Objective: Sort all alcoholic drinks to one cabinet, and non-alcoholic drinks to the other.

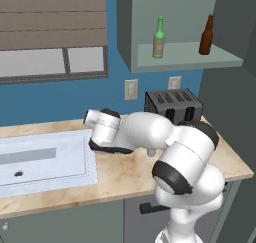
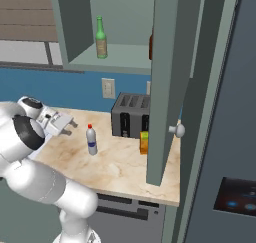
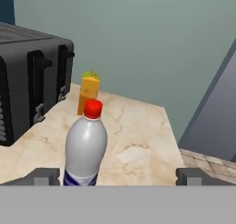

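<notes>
A white plastic bottle (image 3: 86, 149) with a red cap stands upright on the counter, just ahead of my open gripper (image 3: 120, 177) and left of its centre line. Nothing sits between the fingertips (image 3: 46, 176). From the right base view, the gripper (image 2: 69, 123) points at the white bottle (image 2: 91, 139) from its left, a short gap away. The small orange carton (image 3: 90, 91) stands farther back beside the toaster; it also shows at the cabinet door's edge (image 2: 144, 142). A green glass bottle (image 1: 159, 37) and a brown glass bottle (image 1: 206, 35) stand on the open cabinet's shelf.
A black toaster (image 2: 131, 116) sits against the wall behind the bottle. The open cabinet door (image 2: 170, 87) hangs over the counter's right end. A sink (image 1: 45, 159) lies at the left. A tall dark unit (image 2: 230, 137) closes the right side.
</notes>
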